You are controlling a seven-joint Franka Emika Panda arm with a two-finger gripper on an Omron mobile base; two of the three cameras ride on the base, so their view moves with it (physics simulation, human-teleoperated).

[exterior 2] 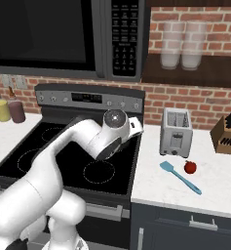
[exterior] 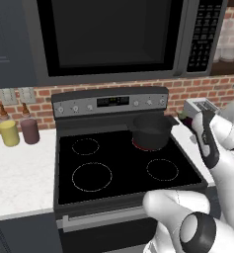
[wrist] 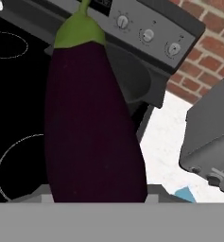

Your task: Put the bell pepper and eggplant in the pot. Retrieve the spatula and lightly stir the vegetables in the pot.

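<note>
The eggplant [wrist: 92, 123], dark purple with a green cap, hangs close in front of the hand camera, gripped by my gripper [exterior 2: 135, 126]; the fingertips show on either side of its lower end. It hovers over the stove's right edge, in front of the pot [exterior: 152, 131]. That dark round pot [wrist: 134, 80] stands on the rear right burner. The red bell pepper [exterior 2: 190, 167] lies on the white counter right of the stove. Beside it is the blue spatula [exterior 2: 180, 177], its tip also in the hand view [wrist: 184, 194].
A silver toaster [exterior 2: 176, 132] stands on the right counter [exterior 2: 214, 188], with a knife block [exterior 2: 227, 134] farther right. Two bottles [exterior: 19, 131] stand on the left counter. A microwave [exterior: 113, 34] hangs above the stove [exterior: 123, 168]. A red glow rings the pot's base.
</note>
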